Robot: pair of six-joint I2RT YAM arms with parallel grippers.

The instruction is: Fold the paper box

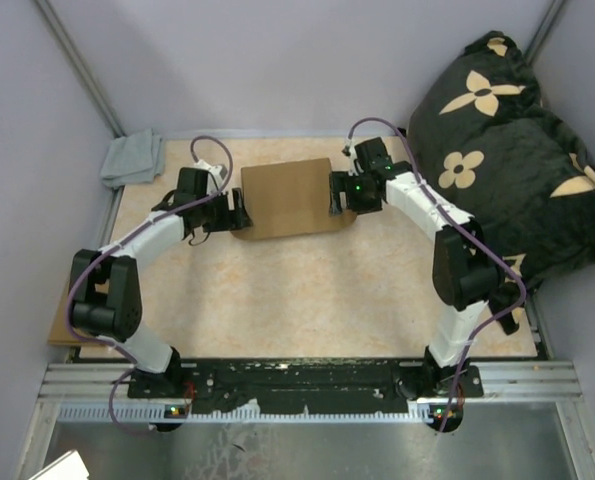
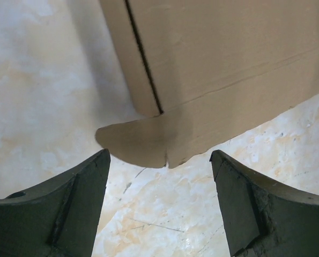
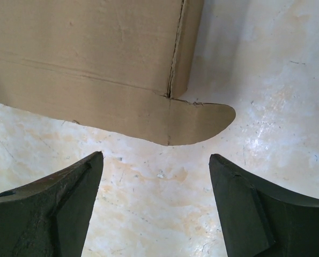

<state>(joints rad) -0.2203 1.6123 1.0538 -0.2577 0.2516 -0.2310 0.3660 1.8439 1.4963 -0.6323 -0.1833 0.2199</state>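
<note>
The paper box (image 1: pixel 289 196) stands mostly folded up and brown at the far middle of the table. My left gripper (image 1: pixel 237 213) sits at its left end, open, with nothing between the fingers. In the left wrist view the box (image 2: pixel 229 53) shows a dark slit, and its rounded flap (image 2: pixel 143 142) lies just beyond the left gripper (image 2: pixel 159 160). My right gripper (image 1: pixel 335 196) stands open at the box's right end. The right wrist view has the box (image 3: pixel 84 53) and its rounded flap (image 3: pixel 202 120) just ahead of the empty right gripper (image 3: pixel 155 160).
A grey cloth (image 1: pixel 132 158) lies at the table's far left corner. A black cushion with tan flowers (image 1: pixel 507 150) fills the far right side. A smaller cardboard piece (image 1: pixel 62 322) pokes out at the table's left edge. Pale walls close in the back.
</note>
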